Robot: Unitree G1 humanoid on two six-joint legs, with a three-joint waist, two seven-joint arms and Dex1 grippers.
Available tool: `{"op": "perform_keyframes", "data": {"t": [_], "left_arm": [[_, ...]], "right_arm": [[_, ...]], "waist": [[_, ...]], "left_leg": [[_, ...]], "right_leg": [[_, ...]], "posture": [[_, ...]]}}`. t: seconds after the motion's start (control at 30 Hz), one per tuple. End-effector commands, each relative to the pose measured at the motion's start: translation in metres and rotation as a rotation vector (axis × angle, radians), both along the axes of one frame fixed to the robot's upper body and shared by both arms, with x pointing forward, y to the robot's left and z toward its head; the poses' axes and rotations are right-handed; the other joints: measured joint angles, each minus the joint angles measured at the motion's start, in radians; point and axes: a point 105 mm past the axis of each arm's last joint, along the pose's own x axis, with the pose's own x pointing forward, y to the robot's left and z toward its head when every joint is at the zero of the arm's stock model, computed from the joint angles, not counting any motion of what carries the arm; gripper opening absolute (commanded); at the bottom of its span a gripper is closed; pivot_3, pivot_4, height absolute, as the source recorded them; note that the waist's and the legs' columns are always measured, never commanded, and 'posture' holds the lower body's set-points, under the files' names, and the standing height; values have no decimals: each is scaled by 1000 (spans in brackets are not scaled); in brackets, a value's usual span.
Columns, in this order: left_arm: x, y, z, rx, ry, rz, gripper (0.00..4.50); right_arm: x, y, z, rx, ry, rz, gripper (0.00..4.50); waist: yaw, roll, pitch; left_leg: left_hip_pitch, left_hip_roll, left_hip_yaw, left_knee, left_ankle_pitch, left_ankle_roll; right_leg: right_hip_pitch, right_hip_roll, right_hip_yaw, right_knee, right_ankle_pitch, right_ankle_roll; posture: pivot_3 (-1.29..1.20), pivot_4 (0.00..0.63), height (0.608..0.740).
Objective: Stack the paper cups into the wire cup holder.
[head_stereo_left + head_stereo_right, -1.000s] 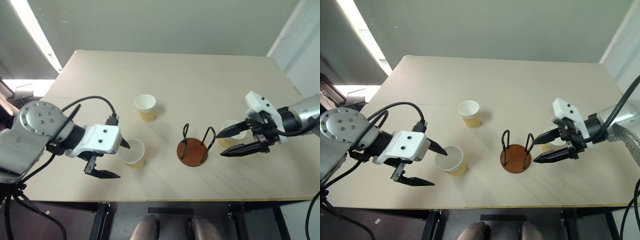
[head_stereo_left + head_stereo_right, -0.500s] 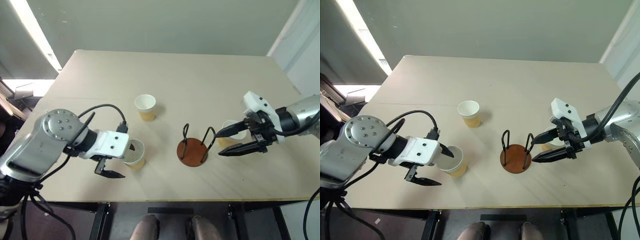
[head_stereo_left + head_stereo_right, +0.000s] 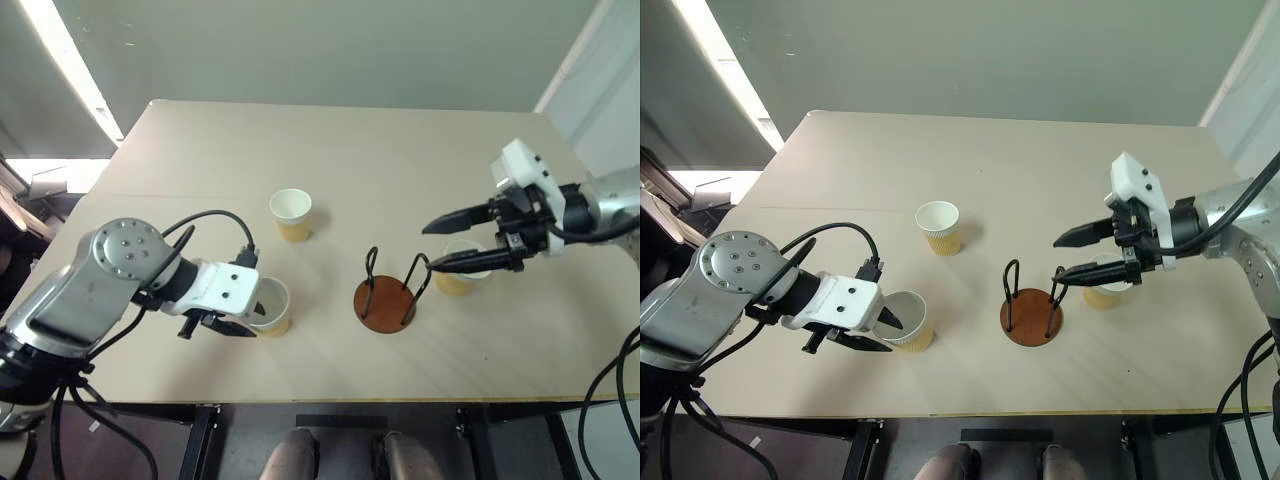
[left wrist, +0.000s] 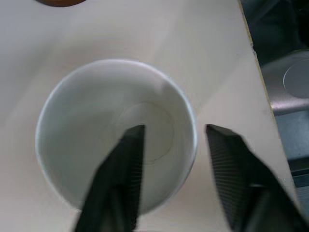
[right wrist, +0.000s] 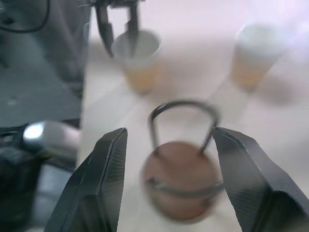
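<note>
Three paper cups stand upright on the table. The near-left cup [image 3: 270, 305] has my left gripper [image 3: 250, 312] astride its wall: one finger inside the cup [image 4: 116, 145], the other outside by the rim, a gap still showing. The far cup [image 3: 291, 213] stands alone. The right cup [image 3: 462, 278] sits just right of the wire cup holder [image 3: 385, 305], an empty brown disc with black loops. My right gripper [image 3: 430, 247] hangs open and empty above that cup's left side, pointing at the holder [image 5: 182, 169].
The pale table [image 3: 400, 160] has its front edge close below the holder and the near-left cup. Its left edge drops to a dark floor beside my left arm. A black cable loops over the left wrist.
My left gripper's fingers have narrowed across the near-left cup's wall. My right gripper has risen from around the right cup, which stays on the table.
</note>
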Motion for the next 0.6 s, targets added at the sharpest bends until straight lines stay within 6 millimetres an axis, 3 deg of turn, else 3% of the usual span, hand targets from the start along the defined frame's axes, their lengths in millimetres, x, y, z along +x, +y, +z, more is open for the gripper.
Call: {"op": "perform_keyframes", "data": {"t": [0.03, 0.07, 0.17, 0.3, 0.47, 0.6], "left_arm": [[1, 0, 13, -3, -42, -12, 338], [2, 0, 15, -4, -46, -11, 16], [4, -1, 19, -10, -54, -10, 0], [8, -3, 26, -22, -70, -12, 0], [15, -15, 47, -70, -103, -37, 0], [21, -33, 83, -162, -128, -75, 0]], "right_arm": [[-4, -2, 16, 31, -58, 21, 2895], [-4, -3, 15, 25, -43, 14, 2895], [-4, -7, 12, 11, -7, -14, 3243], [-5, -14, 5, -40, -2, -31, 4408], [-11, -14, -2, -71, -17, -11, 4461], [-11, -20, -4, -93, -6, -59, 4461]], "waist": [[0, 0, 0], [0, 0, 0], [0, 0, 0], [2, 0, 0], [2, 0, 0], [2, 0, 0]], "left_leg": [[0, 0, 0, 0, 0, 0], [-1, 0, 0, 0, 0, 0], [-1, 0, 0, 0, 0, 0], [-2, 0, 0, 0, 0, 0], [-2, 0, 0, 0, 0, 0], [-2, 0, 0, 0, 0, 0]], "right_leg": [[0, 0, 0, 0, 0, 0], [0, 0, 0, 0, 0, 0], [0, 0, 0, 0, 0, 0], [0, 0, 0, 0, 0, 0], [0, 0, 0, 0, 0, 0], [0, 0, 0, 0, 0, 0]], "posture": [[0, 150, 740], [0, 150, 740], [0, 150, 740], [0, 150, 740], [0, 150, 740], [0, 150, 740]]}}
